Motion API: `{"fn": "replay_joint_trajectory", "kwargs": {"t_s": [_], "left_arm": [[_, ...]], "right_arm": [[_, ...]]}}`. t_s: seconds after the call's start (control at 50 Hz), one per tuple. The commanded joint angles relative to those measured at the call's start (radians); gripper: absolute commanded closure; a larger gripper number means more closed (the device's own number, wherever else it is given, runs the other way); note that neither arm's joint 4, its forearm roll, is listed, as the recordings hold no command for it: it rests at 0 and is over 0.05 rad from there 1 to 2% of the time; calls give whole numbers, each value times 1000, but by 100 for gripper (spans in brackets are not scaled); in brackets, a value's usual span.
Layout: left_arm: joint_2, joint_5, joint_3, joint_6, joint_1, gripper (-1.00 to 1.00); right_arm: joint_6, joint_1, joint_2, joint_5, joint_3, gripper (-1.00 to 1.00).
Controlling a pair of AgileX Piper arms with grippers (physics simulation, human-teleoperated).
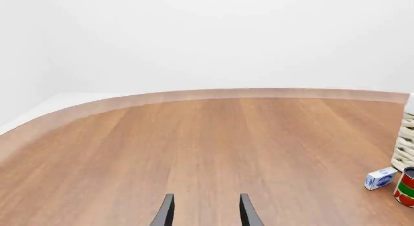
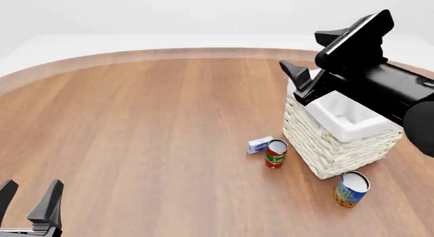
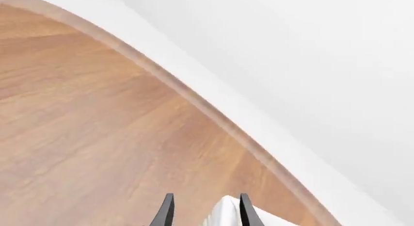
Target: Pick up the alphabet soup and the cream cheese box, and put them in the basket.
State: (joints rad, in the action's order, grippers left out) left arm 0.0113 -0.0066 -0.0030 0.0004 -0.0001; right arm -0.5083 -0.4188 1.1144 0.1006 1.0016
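So the left gripper [image 2: 30,199] sits low at the near left corner of the round wooden table [image 2: 135,125], black fingers spread apart with nothing between them, just bare wood ahead of it. Well off to its right is the cream cheese box [image 2: 259,144], a small flat pale blue and white box with dark blue print, lying on the table. Touching or just beside that, on its right, stands a slim red-and-green can [image 2: 275,153]. Next over is the basket [image 2: 339,145], big, square, cream-white woven wicker with a white cloth lining folded over the rim.

The right gripper [image 2: 308,59] hangs up above the basket's far left corner, fingers parted and holding nothing; its wrist view shows the white rim [image 3: 226,214] between the fingertips. The alphabet soup [image 2: 351,188], a short can with a blue and orange-yellow label and plain white top, stands on the table by the basket's near corner, well below and nearer than that gripper.
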Motion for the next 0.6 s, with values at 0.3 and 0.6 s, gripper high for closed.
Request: {"fn": "replay_joint_trajectory", "kwargs": {"t_s": [0.3,0.6], "left_arm": [[0,0,0,0,0,-100],[-2,3,-1,0,1,-100]], "right_arm": [[-109,-16,54,-11,26,-100],[-93,-14,198,62,145,-100]]}}
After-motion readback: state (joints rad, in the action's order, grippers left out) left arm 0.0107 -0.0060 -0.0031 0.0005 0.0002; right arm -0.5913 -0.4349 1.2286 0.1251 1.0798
